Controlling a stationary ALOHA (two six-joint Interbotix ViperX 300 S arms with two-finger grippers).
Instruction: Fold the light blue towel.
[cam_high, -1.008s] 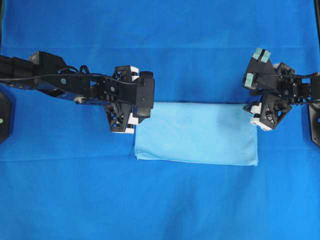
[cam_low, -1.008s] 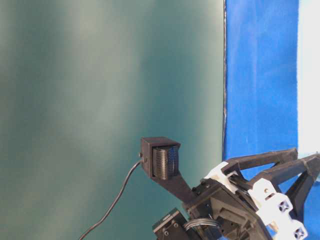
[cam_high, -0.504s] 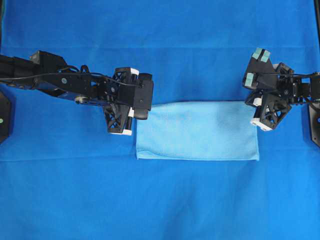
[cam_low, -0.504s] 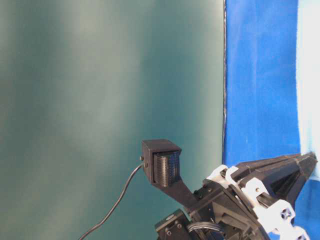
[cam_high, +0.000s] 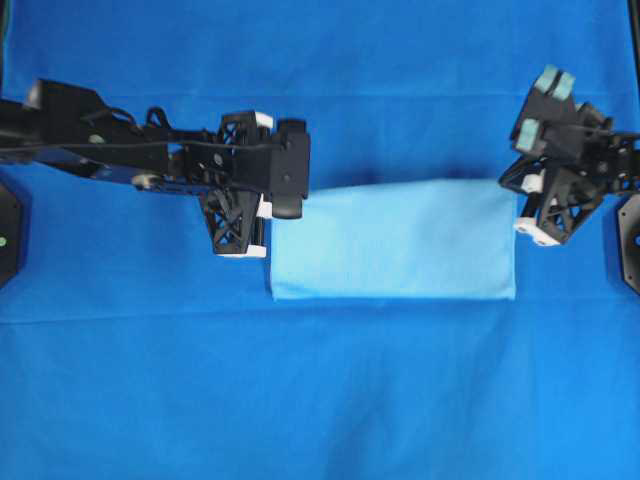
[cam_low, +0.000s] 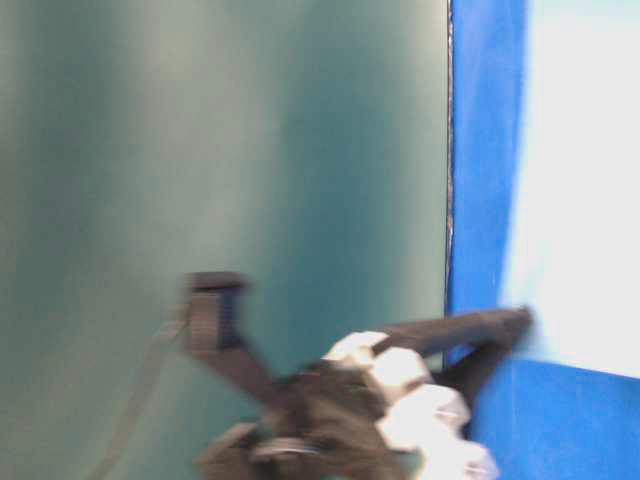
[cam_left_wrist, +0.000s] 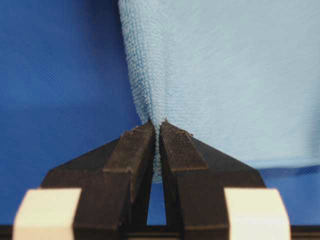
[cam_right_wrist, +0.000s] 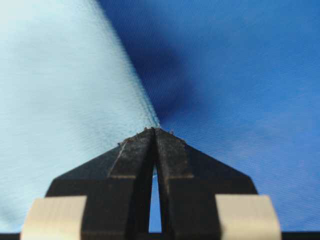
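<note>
Table (cam_high: 320, 400) fills the overhead view, and we see it covered edge to edge in a deep blue cloth (cam_high: 330, 60). Near its middle lies the light blue towel (cam_high: 395, 245), a wide rectangle whose long sides run left to right; its near edge rests flat and straight, while its far edge bows upward toward the right.

At the towel's far left corner we find the left arm (cam_high: 120, 160) reaching in from the left edge of the table, and its left gripper (cam_left_wrist: 156, 131) is clamped on the towel: the left wrist view shows the two dark fingers (cam_left_wrist: 132, 150) pressed together with the fuzzy hem pinched between them and the cloth pulled up into a ridge.

At the far right corner the right arm (cam_high: 580, 160) comes in from the right edge, and the right gripper (cam_right_wrist: 154, 131) is likewise closed on the towel's edge, the fabric drawn taut to its tips. In the table-level view we make out a blurred gripper against a green wall (cam_low: 220, 150), with the blue cloth and part of the towel at the right.
</note>
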